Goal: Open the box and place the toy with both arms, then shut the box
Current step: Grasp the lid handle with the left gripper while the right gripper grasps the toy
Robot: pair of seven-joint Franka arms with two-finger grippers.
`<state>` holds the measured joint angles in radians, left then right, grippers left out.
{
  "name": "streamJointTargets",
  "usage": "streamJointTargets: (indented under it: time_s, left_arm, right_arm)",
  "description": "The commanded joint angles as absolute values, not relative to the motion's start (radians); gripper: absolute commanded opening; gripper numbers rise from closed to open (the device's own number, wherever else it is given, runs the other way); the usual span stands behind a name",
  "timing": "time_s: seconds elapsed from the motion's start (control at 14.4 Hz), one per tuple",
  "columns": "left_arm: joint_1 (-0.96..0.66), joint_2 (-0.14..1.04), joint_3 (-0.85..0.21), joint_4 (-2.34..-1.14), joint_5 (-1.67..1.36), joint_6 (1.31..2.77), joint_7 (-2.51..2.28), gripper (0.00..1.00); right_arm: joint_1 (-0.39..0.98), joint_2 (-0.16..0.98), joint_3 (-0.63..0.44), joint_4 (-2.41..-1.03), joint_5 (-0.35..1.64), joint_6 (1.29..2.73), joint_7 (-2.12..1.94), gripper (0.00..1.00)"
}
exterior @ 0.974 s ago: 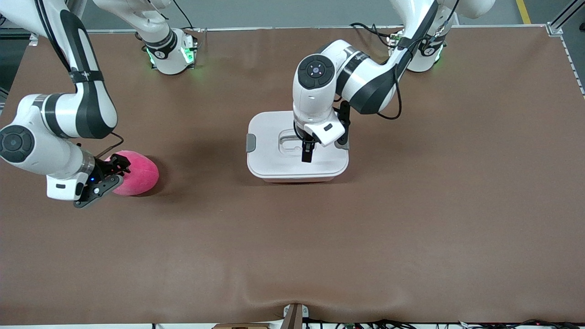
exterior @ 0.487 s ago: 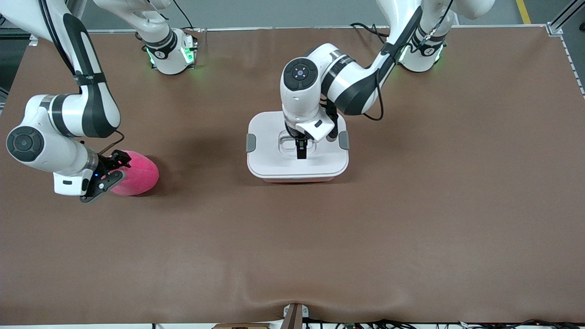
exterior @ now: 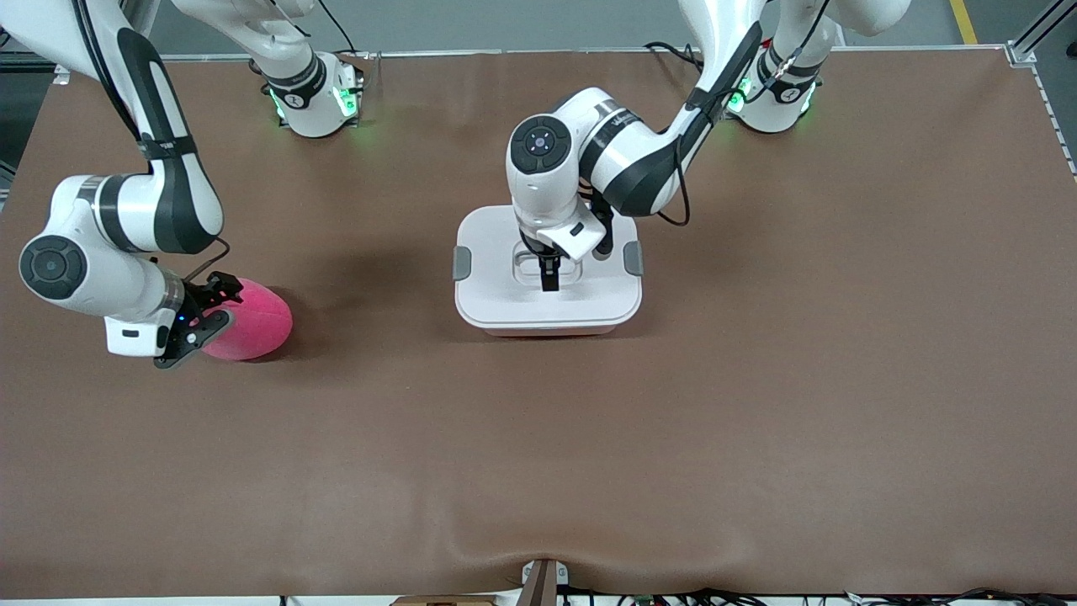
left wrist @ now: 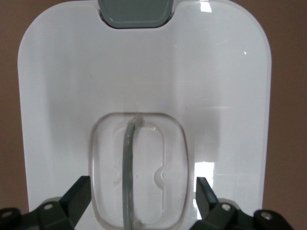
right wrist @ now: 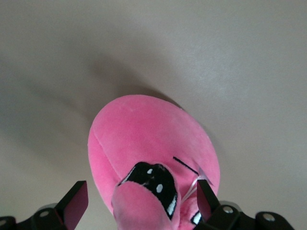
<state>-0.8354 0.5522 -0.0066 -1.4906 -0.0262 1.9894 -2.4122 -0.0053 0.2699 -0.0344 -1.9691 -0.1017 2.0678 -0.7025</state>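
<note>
The box (exterior: 505, 303) sits mid-table with its white lid (left wrist: 144, 72) on and a grey clip (exterior: 462, 263) at each end. My left gripper (exterior: 549, 276) hangs low over the lid's recessed handle (left wrist: 128, 163). It is open, one finger on each side of the recess (left wrist: 143, 191). The toy (exterior: 257, 324), a bright pink plush, lies on the table toward the right arm's end. My right gripper (exterior: 220, 307) is open at the toy's eye end, its fingers (right wrist: 76, 199) still above the plush (right wrist: 144, 134).
Brown table mat (exterior: 757, 379) runs under everything. Both arm bases (exterior: 315, 101) stand along the table edge farthest from the front camera. A small bracket (exterior: 543, 576) sits at the nearest edge.
The left arm has come down a little, bringing its gripper closer to the lid's recess. The right gripper has edged closer to the toy.
</note>
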Motion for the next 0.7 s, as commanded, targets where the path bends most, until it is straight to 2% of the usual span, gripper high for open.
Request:
streamJointTargets:
  time_s: [0.0,0.14,0.21,0.28,0.35,0.42,0.49,0.63]
  left_arm:
    - [-0.848,0.543,0.003,-1.511,-0.025,2.008,-2.424,0.64]
    - [-0.848,0.537,0.003,-1.511,-0.025,2.008,-2.422,0.16]
    - [-0.848,0.534,0.005,-1.509,-0.025,2.008,-2.424,0.0]
    - [-0.847,0.532,0.005,-1.509,-0.025,2.008,-2.424,0.0]
    - [-0.847,0.532,0.005,-1.509,-0.025,2.008,-2.424,0.0]
    - [-0.847,0.532,0.005,-1.509,-0.025,2.008,-2.425,0.0]
    - [-0.847,0.531,0.005,-1.509,-0.025,2.006,-2.424,0.0]
    - [-0.847,0.509,0.005,-1.508,-0.025,2.0,-2.424,0.0]
  right_arm:
    - [-0.017,0.236,-0.025,-2.0,-0.121,2.056,-0.733,1.0]
    - [-0.021,0.239,-0.025,-2.0,-0.121,2.043,-0.761,1.0]
    - [-0.021,0.241,-0.025,-2.0,-0.121,2.039,-0.767,1.0]
    - [-0.023,0.242,-0.025,-1.999,-0.121,2.027,-0.767,1.0]
    - [-0.021,0.242,-0.025,-1.999,-0.121,2.02,-0.767,0.92]
    - [-0.021,0.242,-0.025,-1.997,-0.121,2.004,-0.767,0.65]
    - [-0.023,0.242,-0.025,-1.996,-0.121,1.993,-0.765,0.43]
    - [-0.025,0.244,-0.023,-1.994,-0.121,1.991,-0.769,0.18]
